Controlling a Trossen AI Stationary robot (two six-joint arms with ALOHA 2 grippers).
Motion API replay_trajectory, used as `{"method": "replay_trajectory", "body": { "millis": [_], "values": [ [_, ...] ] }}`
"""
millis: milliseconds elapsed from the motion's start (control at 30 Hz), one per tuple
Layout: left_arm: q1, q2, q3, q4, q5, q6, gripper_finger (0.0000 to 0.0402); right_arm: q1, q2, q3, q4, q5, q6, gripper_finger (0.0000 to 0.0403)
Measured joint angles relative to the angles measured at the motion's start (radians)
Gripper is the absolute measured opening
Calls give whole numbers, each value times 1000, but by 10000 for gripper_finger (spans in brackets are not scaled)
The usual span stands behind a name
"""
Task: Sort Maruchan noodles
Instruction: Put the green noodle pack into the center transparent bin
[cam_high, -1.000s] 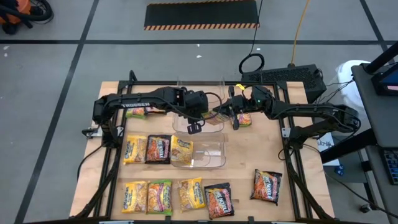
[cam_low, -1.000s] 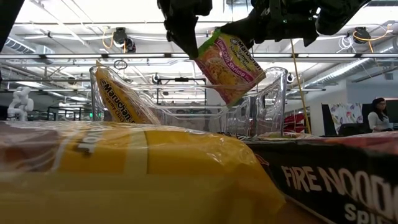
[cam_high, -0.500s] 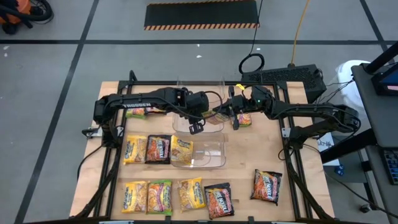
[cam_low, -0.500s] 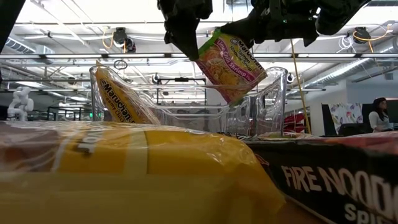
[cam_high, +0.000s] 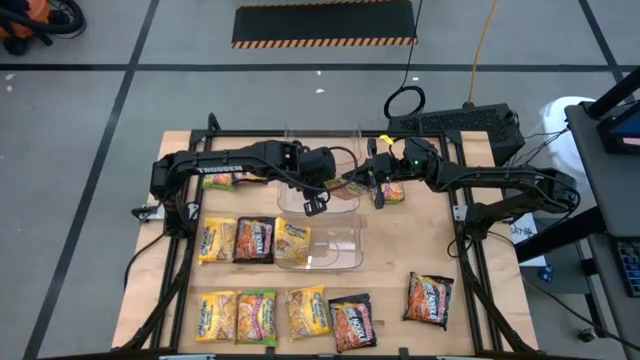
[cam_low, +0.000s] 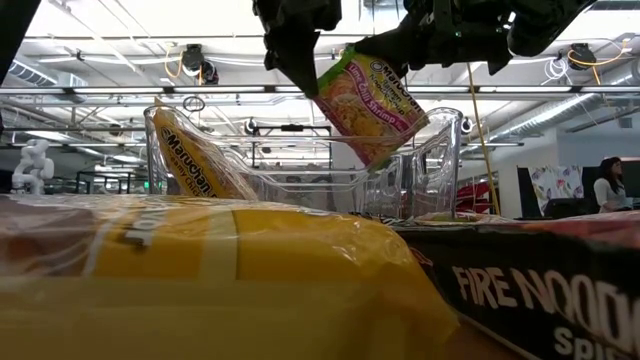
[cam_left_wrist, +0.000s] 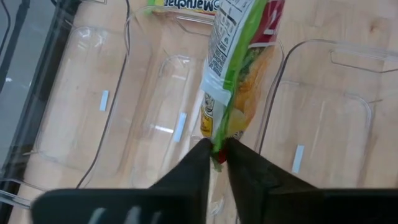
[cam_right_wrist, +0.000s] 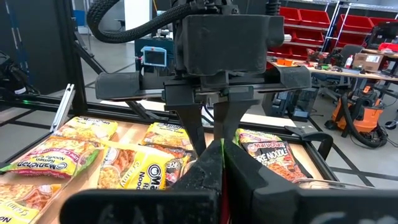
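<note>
here a handover is under way above the far clear bin (cam_high: 318, 190): one green-edged lime chili shrimp packet (cam_low: 370, 108) hangs tilted in the air over that bin, pinched from both ends. the right gripper (cam_right_wrist: 222, 148) is clamped on one edge of it, and the left gripper (cam_left_wrist: 216, 149) has its fingers pressed onto the opposite edge – both are grasping the same packet. a yellow maruchan packet (cam_low: 195, 160) already leans inside the near bin. other packets lie in rows on the wooden table (cam_high: 420, 240), some beneath the arms. next, by my reading, one gripper must let go – likely the right – so the left can carry or lower the packet into its proper bin without tearing the wrapper.
</note>
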Motion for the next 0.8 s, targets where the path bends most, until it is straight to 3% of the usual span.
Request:
{"method": "replay_trajectory", "body": {
  "millis": [100,367,800],
  "values": [
    [0,0,0,-1,0,8,8,0,0,0,0,0,0,0],
    [0,0,0,-5,0,-12,3,0,0,0,0,0,0,0],
    [-29,0,0,-8,35,-182,1,-6,0,0,-26,0,2,0]
  ]
}}
